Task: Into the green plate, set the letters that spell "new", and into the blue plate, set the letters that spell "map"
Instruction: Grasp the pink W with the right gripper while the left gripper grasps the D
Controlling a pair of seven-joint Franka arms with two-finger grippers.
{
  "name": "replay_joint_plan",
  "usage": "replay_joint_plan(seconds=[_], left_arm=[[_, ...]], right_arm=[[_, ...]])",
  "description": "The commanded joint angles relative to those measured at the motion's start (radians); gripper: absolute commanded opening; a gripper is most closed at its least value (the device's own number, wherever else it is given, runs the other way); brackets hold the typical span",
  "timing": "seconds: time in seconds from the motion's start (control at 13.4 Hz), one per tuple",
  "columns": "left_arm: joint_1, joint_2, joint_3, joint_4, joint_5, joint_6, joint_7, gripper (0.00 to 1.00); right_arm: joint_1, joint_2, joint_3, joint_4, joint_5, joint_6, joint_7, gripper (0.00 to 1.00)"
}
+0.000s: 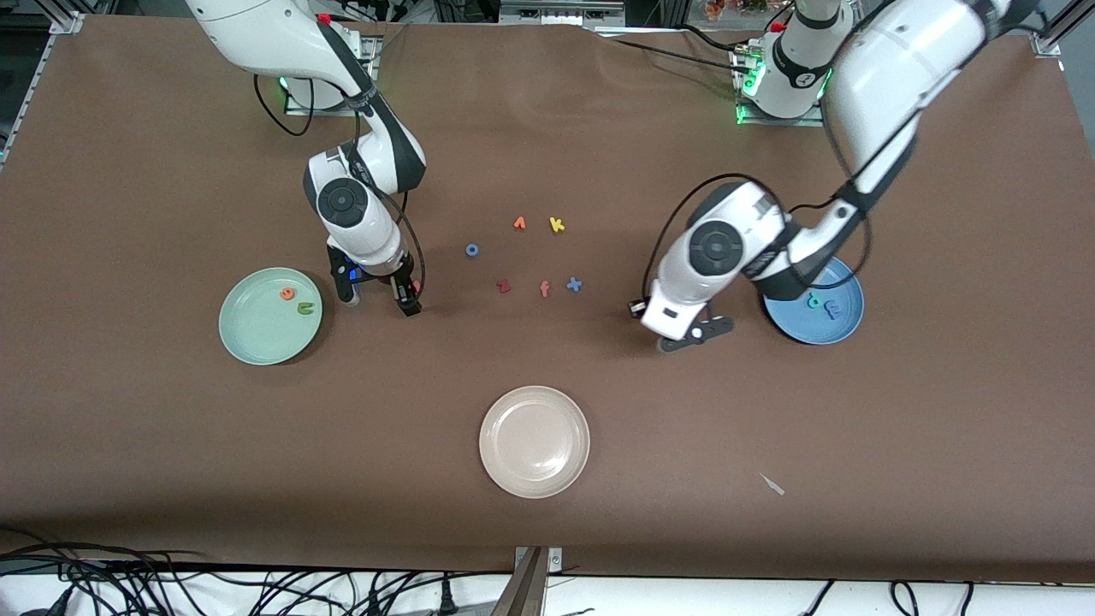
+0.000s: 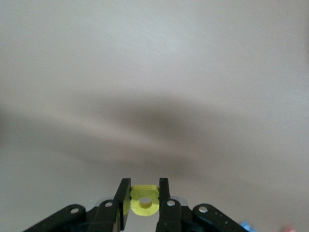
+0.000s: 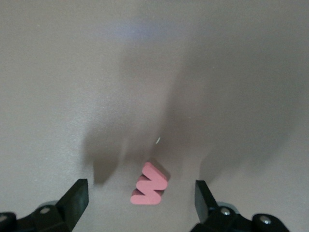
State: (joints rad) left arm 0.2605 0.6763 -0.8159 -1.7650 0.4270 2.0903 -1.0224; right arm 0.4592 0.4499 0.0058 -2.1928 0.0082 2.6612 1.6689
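Note:
My left gripper [image 1: 695, 334] hangs over the table beside the blue plate [image 1: 843, 329], toward the loose letters. Its fingers are shut on the yellow "a" [image 2: 144, 202], which shows only in the left wrist view. In the blue plate lie the teal "p" [image 1: 813, 299] and the light blue "m" [image 1: 830, 310]. My right gripper [image 1: 380, 304] stands open beside the green plate [image 1: 248, 338], low over the table. The pink "w" [image 3: 150, 186] lies flat between its fingers, touching neither. The green plate holds the orange "e" [image 1: 288, 293] and the dark green "n" [image 1: 304, 308].
Loose letters lie mid-table between the arms: an orange one [image 1: 519, 223], a yellow "k" [image 1: 557, 225], a blue "o" [image 1: 471, 250], a red "z" [image 1: 503, 287], a salmon "f" [image 1: 545, 289] and a blue "x" [image 1: 574, 285]. A cream plate [image 1: 535, 479] sits nearer the front camera.

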Motion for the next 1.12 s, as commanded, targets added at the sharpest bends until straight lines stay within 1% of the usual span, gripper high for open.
replay_joint_plan(seconds=[0.0, 0.07, 0.22, 0.3, 0.45, 0.52, 0.6, 0.74, 0.82, 0.89, 0.97, 1.04], left_arm=[[0.218, -0.03, -0.114, -0.022, -0.028, -0.161, 0.225, 0.09], [0.265, -0.03, -0.114, -0.025, -0.022, -0.202, 0.307, 0.09], [0.342, -0.027, -0.102, -0.042, -0.019, -0.226, 0.446, 0.09], [0.38, -0.021, -0.097, -0.053, 0.004, -0.226, 0.509, 0.09], [0.44, 0.02, -0.094, -0.068, 0.076, -0.216, 0.583, 0.09], [0.454, 0.035, -0.094, -0.071, 0.105, -0.213, 0.597, 0.09], [0.457, 0.055, -0.08, -0.073, 0.128, -0.207, 0.607, 0.09], [0.454, 0.077, -0.048, -0.08, 0.134, -0.158, 0.608, 0.1], [0.451, 0.085, -0.039, -0.082, 0.133, -0.136, 0.607, 0.18], [0.45, 0.092, -0.034, -0.08, 0.133, -0.134, 0.605, 0.31], [0.45, 0.095, -0.032, -0.077, 0.131, -0.133, 0.607, 0.48], [0.453, 0.089, -0.034, -0.065, 0.131, -0.136, 0.607, 0.85]], right_arm=[[0.007, -0.028, -0.004, -0.038, -0.005, 0.017, -0.012, 0.81], [0.007, -0.025, -0.004, -0.036, -0.005, 0.02, -0.012, 0.75], [0.007, -0.02, -0.004, -0.035, -0.005, 0.02, -0.014, 0.64], [0.007, -0.019, -0.004, -0.031, -0.005, 0.019, -0.014, 0.55], [0.007, -0.011, -0.004, -0.03, -0.004, 0.02, -0.014, 0.46], [0.007, -0.005, -0.004, -0.028, -0.005, 0.022, -0.014, 0.39], [0.007, -0.004, -0.004, -0.027, -0.004, 0.022, -0.014, 0.28], [0.007, -0.003, -0.004, -0.022, -0.004, 0.02, -0.015, 0.04], [0.007, -0.003, -0.004, -0.006, -0.004, 0.014, -0.023, 0.0], [0.006, -0.007, -0.004, 0.013, -0.004, -0.001, -0.041, 0.0], [0.006, -0.011, -0.006, 0.039, -0.004, -0.053, -0.055, 0.0], [0.004, -0.02, -0.012, 0.071, -0.004, -0.134, -0.093, 0.0]])
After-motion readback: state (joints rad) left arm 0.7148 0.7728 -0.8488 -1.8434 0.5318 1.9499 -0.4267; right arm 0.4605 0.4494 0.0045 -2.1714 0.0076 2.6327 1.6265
